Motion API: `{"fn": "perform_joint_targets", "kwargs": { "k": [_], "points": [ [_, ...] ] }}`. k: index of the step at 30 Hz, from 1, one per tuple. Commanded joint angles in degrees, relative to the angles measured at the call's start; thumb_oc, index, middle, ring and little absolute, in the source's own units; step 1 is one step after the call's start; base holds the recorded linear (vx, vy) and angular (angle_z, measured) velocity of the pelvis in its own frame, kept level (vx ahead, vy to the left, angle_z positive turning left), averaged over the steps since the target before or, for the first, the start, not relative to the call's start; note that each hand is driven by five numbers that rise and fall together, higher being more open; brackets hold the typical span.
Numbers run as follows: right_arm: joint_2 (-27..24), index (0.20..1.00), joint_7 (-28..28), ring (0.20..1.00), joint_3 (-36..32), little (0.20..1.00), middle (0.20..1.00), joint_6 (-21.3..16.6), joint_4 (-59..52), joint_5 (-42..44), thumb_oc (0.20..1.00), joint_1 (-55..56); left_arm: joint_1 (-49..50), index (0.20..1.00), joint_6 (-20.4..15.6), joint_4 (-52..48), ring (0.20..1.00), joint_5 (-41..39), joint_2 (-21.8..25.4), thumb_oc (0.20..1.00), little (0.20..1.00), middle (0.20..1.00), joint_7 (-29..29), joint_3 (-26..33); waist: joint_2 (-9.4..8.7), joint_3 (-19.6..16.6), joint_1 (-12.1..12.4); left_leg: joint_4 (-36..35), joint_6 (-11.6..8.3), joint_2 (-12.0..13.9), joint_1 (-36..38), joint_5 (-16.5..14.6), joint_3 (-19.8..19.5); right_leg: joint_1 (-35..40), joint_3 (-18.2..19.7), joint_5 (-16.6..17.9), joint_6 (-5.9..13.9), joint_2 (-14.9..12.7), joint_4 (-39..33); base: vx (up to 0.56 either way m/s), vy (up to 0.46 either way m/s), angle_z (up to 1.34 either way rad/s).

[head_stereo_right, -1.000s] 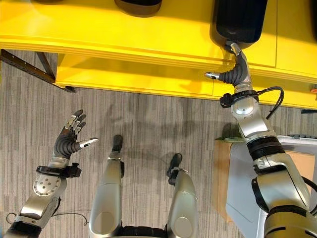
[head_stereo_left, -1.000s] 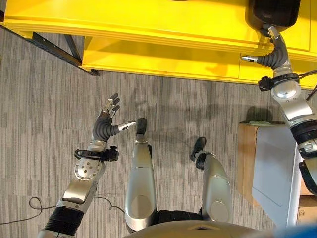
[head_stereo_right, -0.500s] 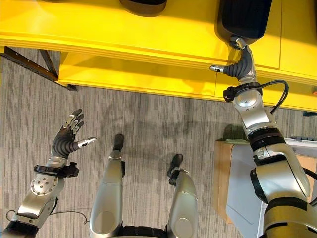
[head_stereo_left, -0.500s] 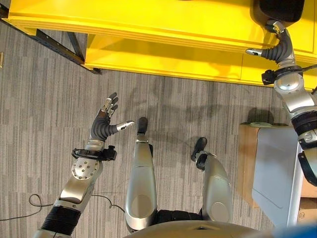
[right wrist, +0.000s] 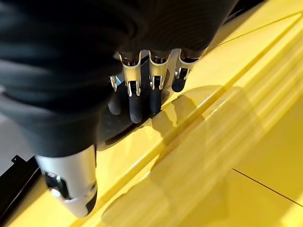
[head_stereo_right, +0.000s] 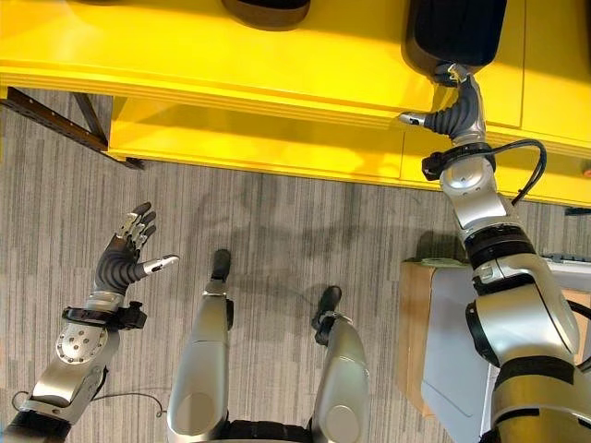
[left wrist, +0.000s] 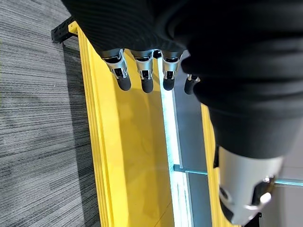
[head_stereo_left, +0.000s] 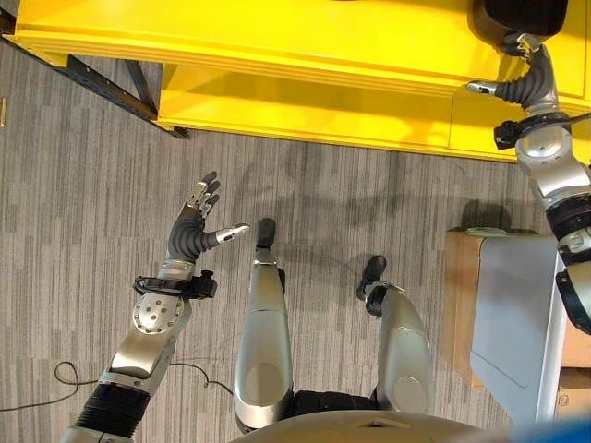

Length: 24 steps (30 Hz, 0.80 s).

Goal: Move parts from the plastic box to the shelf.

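My right hand (head_stereo_right: 450, 109) is stretched out to the yellow shelf (head_stereo_right: 231, 65), up at its far right stretch, and my fingers (right wrist: 136, 101) hang straight and relaxed with the thumb standing off to the side. They hold nothing. Their dark tips lie against the near edge of a black part (head_stereo_right: 457, 32) that sits flat on the top board of the shelf; in the right wrist view the same dark piece (right wrist: 116, 125) shows just under and past my fingertips, resting on the yellow surface. Whether I press it or merely touch it, I cannot tell. A second dark part (head_stereo_right: 266, 11) lies on the same board, well apart to the left of the first, cut off by the upper edge of the view.

My left hand (head_stereo_left: 191, 231) hovers over the grey carpet floor (head_stereo_left: 83, 212), well short of the shelf, fingers spread wide and thumb pointing inward, empty. Its own wrist view shows the fingers (left wrist: 144, 75) straight, with the shelf's yellow edge (left wrist: 118, 156) beyond them.

By my right side stands a cardboard box (head_stereo_left: 459, 295) carrying a pale grey panel (head_stereo_left: 508, 314)
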Motion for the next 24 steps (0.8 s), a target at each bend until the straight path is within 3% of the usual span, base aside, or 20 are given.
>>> {"fn": "perform_joint_targets", "kwargs": {
  "k": [1,24],
  "points": [
    [-4.3,1.0,-1.58,1.0,1.79,1.0,1.0,-1.19,1.65,2.39,1.0,-5.83,2.46,1.0,-3.3,-3.57,1.0,-0.27,1.95,1.0,1.0,1.0,0.62,1.56,0.31,-1.95,0.33,4.45,2.34,-0.6,-0.36,-5.84,0.72,1.26,3.33,3.72,0.04,0.95,-2.84,0.0,0.0,0.0],
    [-4.97,1.0,-2.22,1.0,5.74,1.0,1.0,-0.94,6.1,3.04,1.0,-12.81,2.88,1.0,-3.74,-3.94,1.0,-1.02,2.7,1.0,1.0,1.0,1.07,1.97,0.67,-1.95,1.25,5.27,2.75,-1.04,-1.99,-6.0,0.13,0.18,3.22,3.68,0.07,0.92,-2.4,0.0,0.0,0.0]
  ]
}}
